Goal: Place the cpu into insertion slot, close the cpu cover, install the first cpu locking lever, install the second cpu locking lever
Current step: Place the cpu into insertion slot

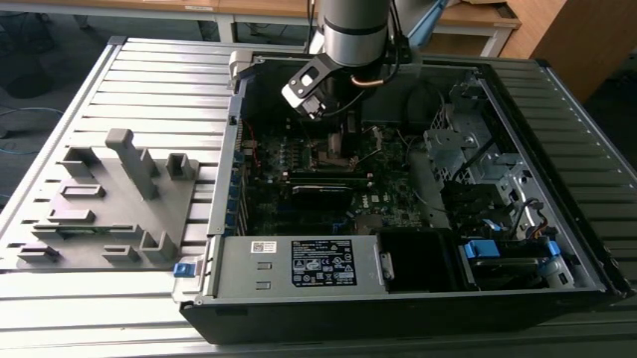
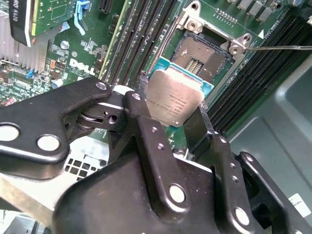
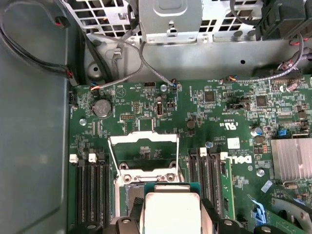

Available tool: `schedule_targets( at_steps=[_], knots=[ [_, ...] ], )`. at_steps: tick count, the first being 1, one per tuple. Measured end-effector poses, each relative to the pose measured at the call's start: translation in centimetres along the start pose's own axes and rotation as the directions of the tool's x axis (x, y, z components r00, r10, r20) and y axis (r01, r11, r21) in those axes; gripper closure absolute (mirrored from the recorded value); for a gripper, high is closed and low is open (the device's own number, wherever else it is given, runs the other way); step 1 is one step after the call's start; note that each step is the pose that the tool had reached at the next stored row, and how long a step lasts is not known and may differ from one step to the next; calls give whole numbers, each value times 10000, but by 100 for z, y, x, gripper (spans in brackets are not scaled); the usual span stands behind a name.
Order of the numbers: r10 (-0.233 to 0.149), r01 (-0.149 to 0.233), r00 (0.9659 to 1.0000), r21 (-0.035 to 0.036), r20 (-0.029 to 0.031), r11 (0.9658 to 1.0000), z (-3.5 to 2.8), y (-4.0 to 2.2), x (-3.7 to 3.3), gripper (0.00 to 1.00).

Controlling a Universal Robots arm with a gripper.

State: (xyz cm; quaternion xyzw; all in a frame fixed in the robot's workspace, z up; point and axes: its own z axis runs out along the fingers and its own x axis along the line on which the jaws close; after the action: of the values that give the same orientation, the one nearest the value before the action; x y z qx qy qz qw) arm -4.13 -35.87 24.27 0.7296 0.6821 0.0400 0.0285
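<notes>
The gripper (image 2: pixel 168 116) is clamping the cpu (image 2: pixel 178 92) just above the empty slot (image 2: pixel 202 56). The cover (image 3: pixel 143 138) is standing open, and the lever is raised.

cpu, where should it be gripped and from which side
Pinch the cpu by two opposite edges, coming from its metal-face side. It is a thin flat square, so the edges likely give the only purchase, and the underside is left free toward the open socket. The gripper holds it this way.
</notes>
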Motion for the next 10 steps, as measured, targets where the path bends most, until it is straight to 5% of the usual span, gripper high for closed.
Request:
schedule_targets(
  at_steps=[10],
  knots=[
    [-227,222,9995,-234,-225,9995,59,-58,-5,46]
  ],
)
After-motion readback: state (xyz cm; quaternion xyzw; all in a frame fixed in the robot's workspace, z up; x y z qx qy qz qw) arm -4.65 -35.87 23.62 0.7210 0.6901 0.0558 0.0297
